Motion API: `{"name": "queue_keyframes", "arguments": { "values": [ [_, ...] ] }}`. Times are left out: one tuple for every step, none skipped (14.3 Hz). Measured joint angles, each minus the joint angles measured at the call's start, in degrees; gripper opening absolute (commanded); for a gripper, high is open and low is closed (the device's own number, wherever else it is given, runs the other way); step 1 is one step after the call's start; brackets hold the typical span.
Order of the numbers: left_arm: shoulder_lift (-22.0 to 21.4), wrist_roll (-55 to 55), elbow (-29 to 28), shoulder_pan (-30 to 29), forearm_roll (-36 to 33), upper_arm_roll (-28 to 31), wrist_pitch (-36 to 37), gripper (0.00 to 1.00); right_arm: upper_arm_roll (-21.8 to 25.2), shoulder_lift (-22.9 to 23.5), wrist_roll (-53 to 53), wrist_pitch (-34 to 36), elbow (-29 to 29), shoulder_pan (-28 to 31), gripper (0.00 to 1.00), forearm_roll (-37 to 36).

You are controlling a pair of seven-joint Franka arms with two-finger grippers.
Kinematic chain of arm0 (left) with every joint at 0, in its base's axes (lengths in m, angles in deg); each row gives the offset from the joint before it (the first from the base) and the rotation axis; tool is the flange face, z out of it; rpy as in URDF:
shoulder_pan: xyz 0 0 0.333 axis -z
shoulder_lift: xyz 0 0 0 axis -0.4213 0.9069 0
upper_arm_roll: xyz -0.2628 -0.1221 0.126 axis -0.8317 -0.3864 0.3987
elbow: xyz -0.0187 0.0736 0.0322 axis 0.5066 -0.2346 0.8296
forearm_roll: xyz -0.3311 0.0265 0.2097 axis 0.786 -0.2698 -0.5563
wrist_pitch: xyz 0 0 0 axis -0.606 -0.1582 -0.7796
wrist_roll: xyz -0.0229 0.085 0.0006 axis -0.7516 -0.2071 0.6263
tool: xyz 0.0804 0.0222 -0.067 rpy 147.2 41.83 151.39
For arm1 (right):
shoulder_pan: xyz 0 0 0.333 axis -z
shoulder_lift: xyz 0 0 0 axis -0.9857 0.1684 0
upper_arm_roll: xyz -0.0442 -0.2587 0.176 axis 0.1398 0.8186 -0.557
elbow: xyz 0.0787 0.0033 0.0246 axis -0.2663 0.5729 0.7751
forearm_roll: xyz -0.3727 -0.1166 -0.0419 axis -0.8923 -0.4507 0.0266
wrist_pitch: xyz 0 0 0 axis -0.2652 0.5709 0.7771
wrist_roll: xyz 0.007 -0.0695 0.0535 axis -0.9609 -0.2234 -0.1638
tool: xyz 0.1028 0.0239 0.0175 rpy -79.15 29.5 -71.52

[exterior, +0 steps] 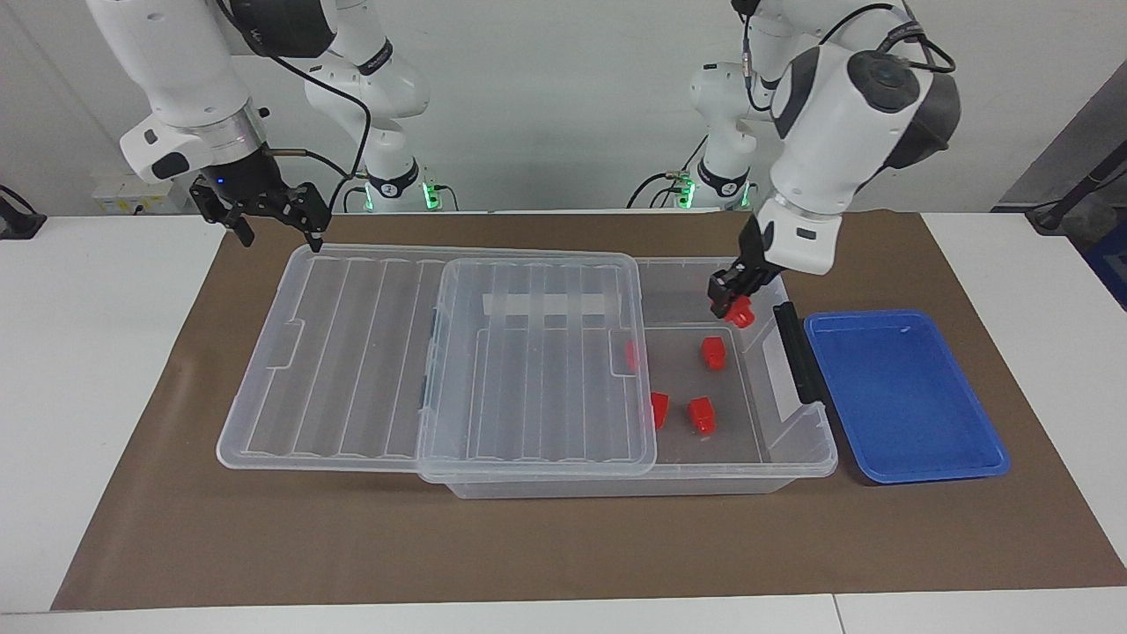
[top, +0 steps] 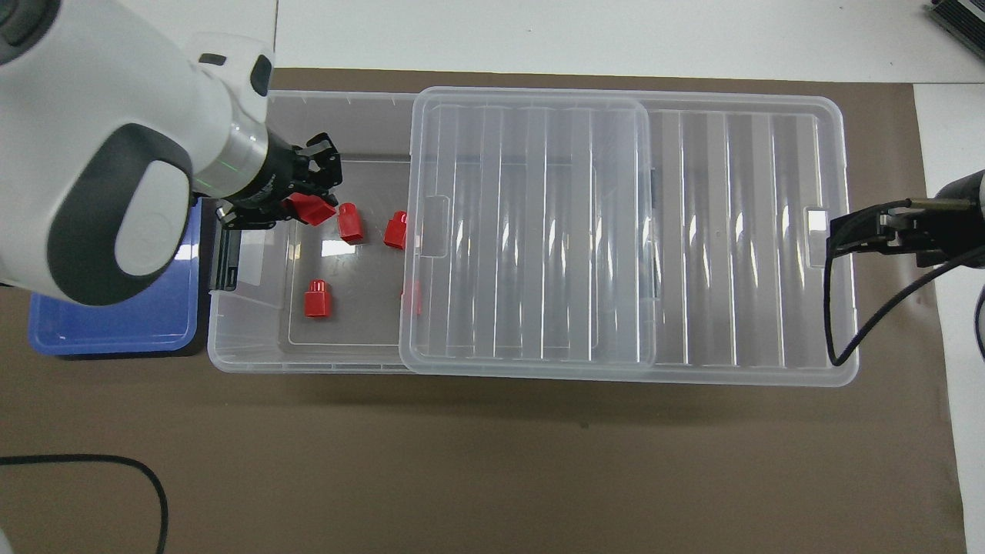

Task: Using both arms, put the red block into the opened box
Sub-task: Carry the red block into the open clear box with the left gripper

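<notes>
Red block (exterior: 741, 312) was held clamped in the left tool (exterior: 732, 301) over the box (exterior: 797, 445), at its open end's eleven o'clock corner; the right tool (exterior: 280, 220), fingers apart, waited over the lid's (exterior: 352, 352) end.

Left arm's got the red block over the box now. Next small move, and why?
Probably lower a little, then open. The left tool is shut on the red block and hangs over the uncovered end of the box, above the loose blocks lying inside. The lid covers only the other part, so the drop looks unobstructed. The right tool waits open by the lid's end.
</notes>
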Motion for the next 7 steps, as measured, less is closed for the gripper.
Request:
{"name": "queue_keyframes", "arguments": {
  "values": [
    [0.0,0.4,-1.6,1.2,-1.7,0.1,-1.5,0.00,0.0,0.0,0.0,0.0,0.0,0.0,1.00,0.0],
    [0.0,0.4,-3.7,1.9,-3.5,0.1,-3.0,0.00,0.0,0.0,0.0,0.0,0.0,0.0,1.00,0.0],
    [-0.2,0.3,-6.5,2.1,-4.8,0.1,-5.2,0.00,0.0,0.0,0.0,0.0,0.0,0.0,1.00,0.0],
    [-0.6,0.1,-9.9,2.1,-5.3,0.2,-8.6,0.00,0.0,0.0,0.0,0.0,0.0,0.0,1.00,0.0],
    [-1.3,-0.1,-14.0,2.1,-5.4,0.4,-12.9,0.00,0.0,0.0,0.0,0.0,0.0,0.0,1.00,0.0],
    [-2.1,-0.4,-18.0,2.1,-5.7,0.5,-16.6,0.00,0.0,0.0,0.0,0.0,0.0,0.0,1.00,0.0],
    [-2.8,-0.6,-21.5,2.1,-6.4,0.5,-19.3,0.00,0.0,0.0,0.0,0.0,0.1,0.0,1.00,0.0]
  ]
}}
